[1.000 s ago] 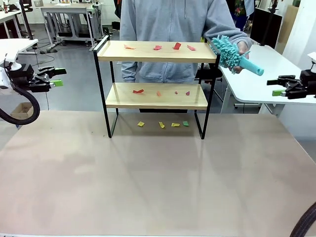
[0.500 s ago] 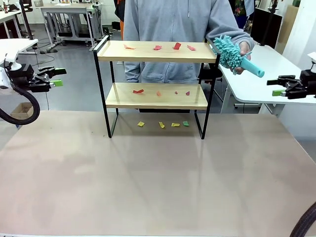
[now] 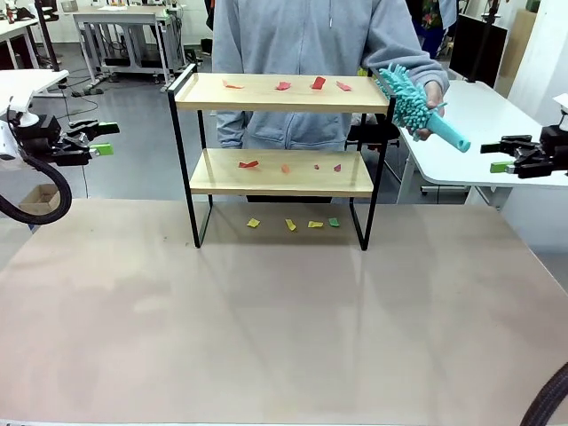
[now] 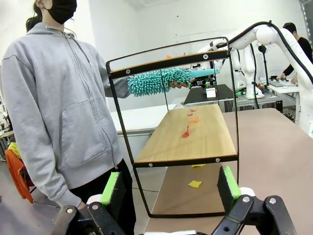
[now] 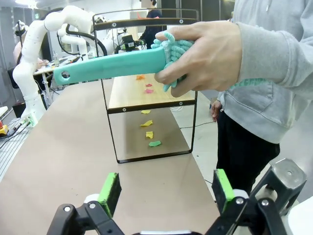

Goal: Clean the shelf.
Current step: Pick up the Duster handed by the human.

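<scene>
Here's the shelf [image 3: 266, 99], standing at the middle of the table's [image 3: 266, 337] far edge, all four legs down and both boards level. Red paper scraps [image 3: 318, 82] are strung along the top board, with more red and orange bits on the lower board and yellow and green ones on the table between the legs.

My left gripper [image 3: 106, 138] hangs out past the table's left edge, fingers spread wide, nothing between the green pads. My right gripper [image 3: 493, 158] is out past the right edge, spread just as wide and empty.

Across from me a person stands behind the shelf. One hand [image 3: 434, 96] is wrapped around a teal fluffy duster [image 3: 404, 93], gripping where head meets handle. The head is right at the top board's right end; I can't tell whether it touches. The handle slants down toward my right gripper.
</scene>
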